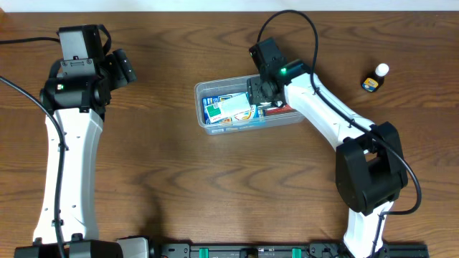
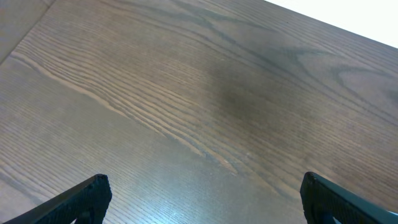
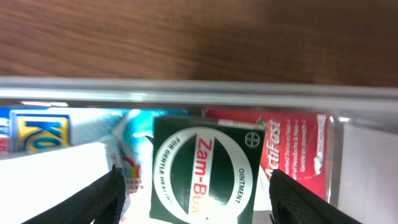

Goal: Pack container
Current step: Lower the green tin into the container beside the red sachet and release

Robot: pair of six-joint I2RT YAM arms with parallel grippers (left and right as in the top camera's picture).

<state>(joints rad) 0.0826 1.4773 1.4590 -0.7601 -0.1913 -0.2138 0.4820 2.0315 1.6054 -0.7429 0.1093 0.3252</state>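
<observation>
The clear plastic container (image 1: pixel 199 107) sits at the table's middle with several small boxes inside. Its rim (image 3: pixel 186 93) crosses the right wrist view. My right gripper (image 1: pixel 260 94) is over the container's right half. In the right wrist view its fingers (image 3: pixel 193 196) are apart on either side of a dark green Zam-Buk ointment box (image 3: pixel 205 174), with a gap on each side. A red ActiFast box (image 3: pixel 292 149) lies to the right of it, and blue and white boxes (image 3: pixel 37 130) lie to the left. My left gripper (image 1: pixel 123 67) is open and empty over bare wood (image 2: pixel 205 199).
A small dark bottle with a white cap (image 1: pixel 374 80) stands at the far right of the table. In the overhead view, blue and white boxes (image 1: pixel 226 110) fill the container's left half. The wooden table (image 1: pixel 179 186) stretches around it.
</observation>
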